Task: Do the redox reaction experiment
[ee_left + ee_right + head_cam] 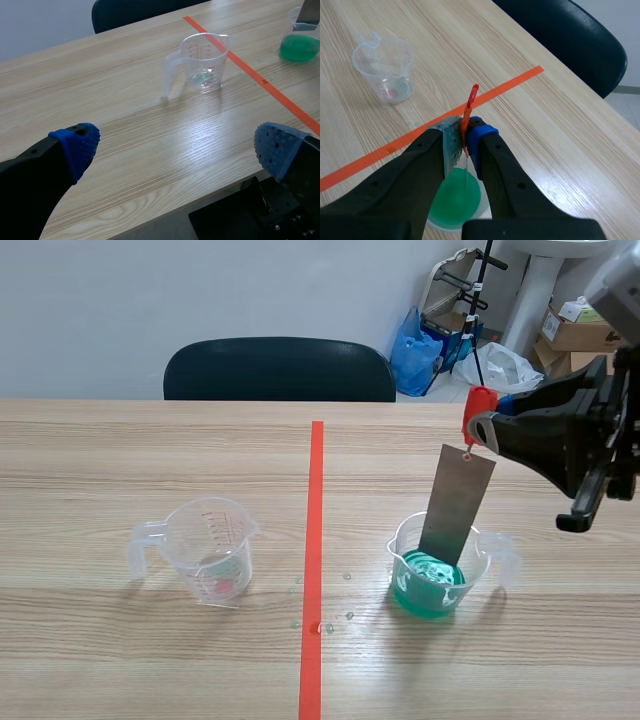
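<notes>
Hanging a flat grey metal strip (pixel 457 502) into a clear plastic beaker (pixel 402 558) of green liquid (pixel 425 592).

The right claw (pixel 484 430) pinches a small red clip (pixel 478 403) between its pads, and the thin rectangular strip dangles tilted from it. The strip's lower end sits inside the round, handled beaker, right of the orange tape line (pixel 316 540) on the wood-grain counter (pixel 120 460); it seems to reach the liquid, though the rim hides the contact. Left of the line stands a transparent measuring cup (pixel 212 550) with moulded scale marks and a faint residue at its bottom. The left claw (pixel 176 147) hovers at the counter's near edge, its blue dotted pads (pixel 80 142) spread wide and gripping nothing.
</notes>
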